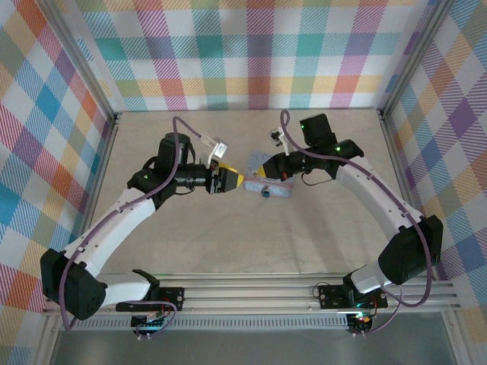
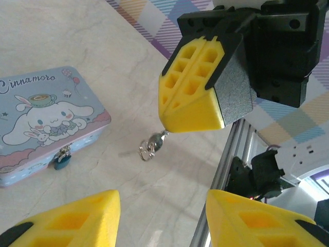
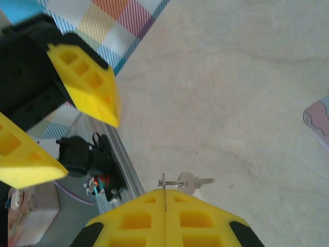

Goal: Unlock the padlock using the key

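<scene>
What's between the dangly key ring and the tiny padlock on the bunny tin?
Nothing. In the left wrist view the table is bare between the key ring, hanging from the shut right pincer, and the padlock on the tin.

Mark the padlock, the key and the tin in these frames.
padlock [image 2: 62, 164]: left wrist view, on its teal body.
key [image 3: 189, 179]: right wrist view, on its round silver head.
tin [image 2: 49, 116]: left wrist view, on the cartoon-printed lid.
</scene>
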You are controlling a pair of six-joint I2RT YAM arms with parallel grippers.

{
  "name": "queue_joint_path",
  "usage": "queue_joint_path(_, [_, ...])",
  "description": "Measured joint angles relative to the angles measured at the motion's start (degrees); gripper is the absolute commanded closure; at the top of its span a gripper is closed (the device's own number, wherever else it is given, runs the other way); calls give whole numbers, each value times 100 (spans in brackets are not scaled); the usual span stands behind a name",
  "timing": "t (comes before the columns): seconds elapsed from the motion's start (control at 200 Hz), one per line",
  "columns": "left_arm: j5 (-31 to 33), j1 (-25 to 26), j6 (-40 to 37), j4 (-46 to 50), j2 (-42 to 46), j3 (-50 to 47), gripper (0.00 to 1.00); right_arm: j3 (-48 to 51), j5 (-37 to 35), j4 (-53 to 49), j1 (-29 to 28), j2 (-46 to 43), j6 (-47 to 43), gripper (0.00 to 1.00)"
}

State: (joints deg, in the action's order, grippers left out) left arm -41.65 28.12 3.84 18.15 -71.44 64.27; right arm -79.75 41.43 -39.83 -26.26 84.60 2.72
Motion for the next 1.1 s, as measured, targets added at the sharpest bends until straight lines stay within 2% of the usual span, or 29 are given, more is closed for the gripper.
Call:
queue_joint_path(0.17, [-481, 2, -39, -184, -313, 85, 56, -107, 39, -494, 0, 0, -527, 100])
queue_joint_path(0.435, [-1246, 31, 131, -826, -610, -15, 57, -225, 352, -737, 0, 22, -946, 100])
queue_joint_path(0.77, [-1517, 131, 125, -863, -1113, -11, 62, -240, 627, -831, 0, 162, -1099, 100])
queue_joint_path(0.835, [-1541, 151, 125, -852, -1200, -11, 70, -240, 667, -831, 0, 162, -1102, 100])
queue_joint_path(0.955, [-1685, 190, 101, -817, -1246, 15, 100, -240, 647, -828, 2, 186, -1113, 100])
queue_joint_path(1.065, [-1683, 201, 111, -782, -1248, 26, 100, -240, 649, -815, 33, 195, -1062, 100])
queue_joint_path(1.1, [-1679, 201, 111, -785, -1246, 26, 100, -238, 649, -778, 33, 195, -1010, 91])
